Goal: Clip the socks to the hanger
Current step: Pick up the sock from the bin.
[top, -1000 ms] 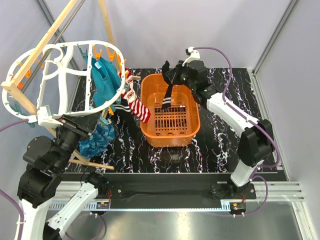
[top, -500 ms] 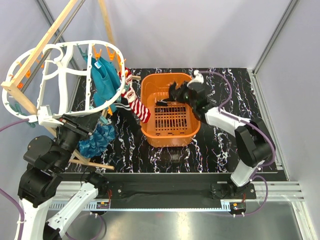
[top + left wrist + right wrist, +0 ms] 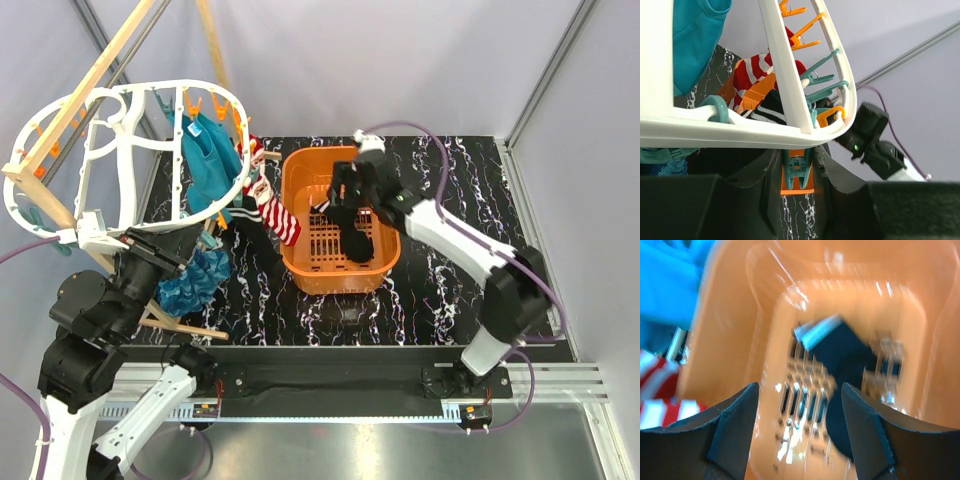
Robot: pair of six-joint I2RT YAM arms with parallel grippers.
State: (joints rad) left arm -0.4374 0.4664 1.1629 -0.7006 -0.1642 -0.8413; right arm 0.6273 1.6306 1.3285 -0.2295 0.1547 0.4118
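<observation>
The black sock point(image 3: 845, 360) lies loose in the basket point(image 3: 725, 315) ahead of the right gripper point(image 3: 799, 390), fingers spread, while the left gripper point(image 3: 797, 156) clamps the hanger point(image 3: 780, 65).

Glossy orange plastic basket point(image 3: 765, 300), cloth sock point(image 3: 845, 352)

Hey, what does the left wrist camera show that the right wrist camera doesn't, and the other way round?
Only the left wrist view shows the hanger with its white rim, its orange and teal pegs, and the right arm beyond it. Only the right wrist view shows the slatted inside of the orange basket, with a black sock lying on its floor below the open right gripper. Both views show the red-and-white striped sock and the teal cloth.
</observation>
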